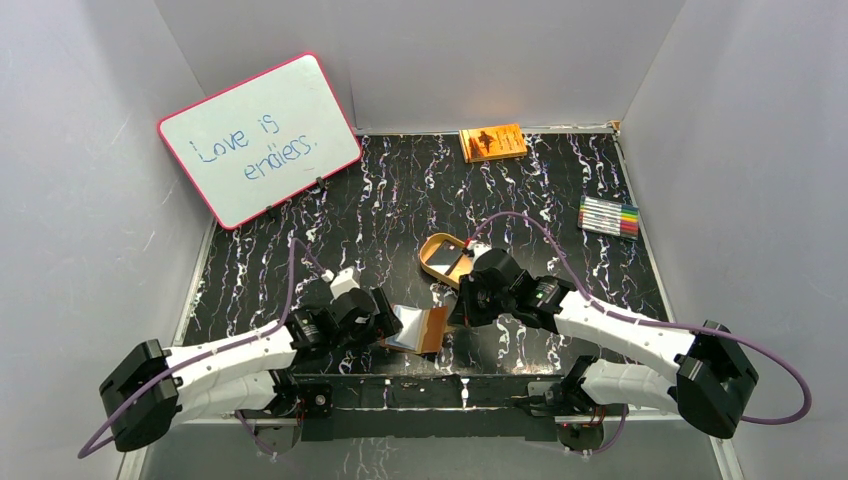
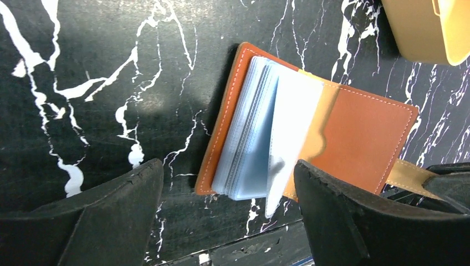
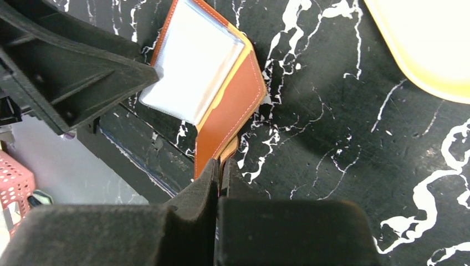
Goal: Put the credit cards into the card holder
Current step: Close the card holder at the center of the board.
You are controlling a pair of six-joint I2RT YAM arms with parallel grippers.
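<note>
- Currently the card holder (image 1: 420, 328) is lying open on the black marbled table (image 1: 400, 200), just beside the near edge and between the two arms.
- Its brown leather cover is facing down, and a stack of clear plastic sleeves is fanning up from the spine.
- The left gripper (image 2: 226, 172) is hovering over the holder with its fingers spread wide, one on each side of the sleeve stack, and the sleeves are between them.
- The right gripper (image 3: 220, 166) is pinching its fingers tight together on the holder's tan strap, at the corner of the leather flap.
- One dark credit card (image 1: 443, 262) is sitting in the tan oval tray (image 1: 438, 238), which is resting just behind the right gripper and near the holder.
- Open marble is stretching across the middle and the back left of the table; to the right of the tray the surface is running bare up to the markers.
- Grey walls are closing in the left, back and right sides, so the free room is lying mostly toward the centre.
- A pink-framed whiteboard (image 1: 258, 138) is leaning at the back left corner, tilted, and its blue handwriting is reading "Love is endless."
- An orange book (image 1: 492, 142) is lying flat against the back wall; its cover is showing dark figures, but any print is too small to read.
- A row of coloured markers (image 1: 609, 216) is lying near the right wall, well apart from both grippers; their labels are too small to make out.
</note>
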